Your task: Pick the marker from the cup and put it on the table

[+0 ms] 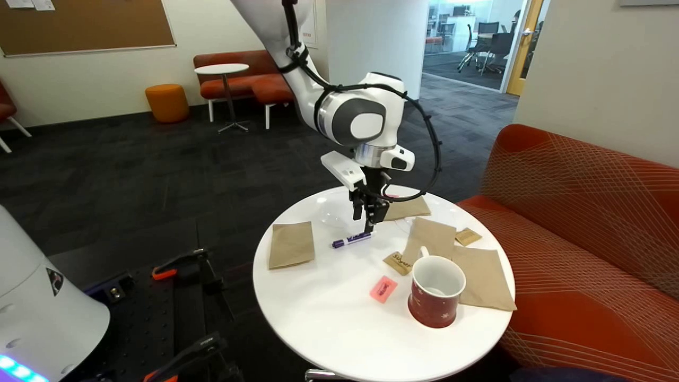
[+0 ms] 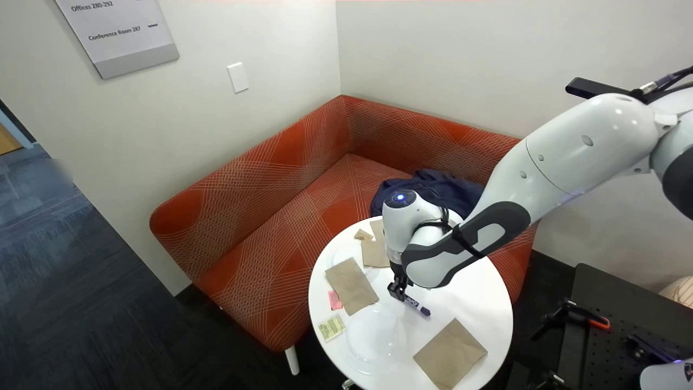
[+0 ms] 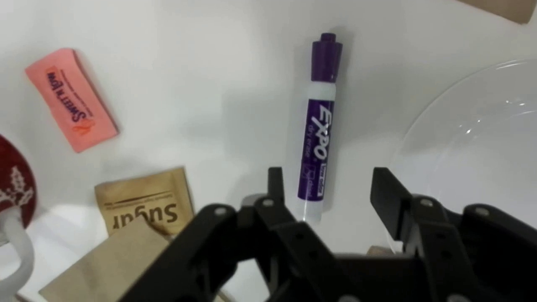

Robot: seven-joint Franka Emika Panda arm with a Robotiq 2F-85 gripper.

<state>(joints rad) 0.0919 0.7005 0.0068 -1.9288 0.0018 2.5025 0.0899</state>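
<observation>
The marker, white and purple with a purple cap, lies flat on the round white table (image 1: 329, 307). The marker (image 1: 351, 240) shows in both exterior views, here too (image 2: 418, 306), and in the wrist view (image 3: 317, 134). My gripper (image 1: 363, 220) is low over the marker's white end; it also shows here (image 2: 398, 292). In the wrist view the gripper (image 3: 328, 174) is open and empty, with the marker's white end between its fingers in the picture, nearer the left finger. The maroon cup (image 1: 432, 309) stands upright near the table's edge; part of it shows in the wrist view (image 3: 16, 180).
Several tan napkins (image 1: 292, 245) lie on the table. A sugar packet (image 1: 398, 262) and a pink packet (image 1: 383, 289) lie between marker and cup. A transparent plate (image 3: 461, 167) is right of the marker in the wrist view. A red couch (image 2: 303, 227) borders the table.
</observation>
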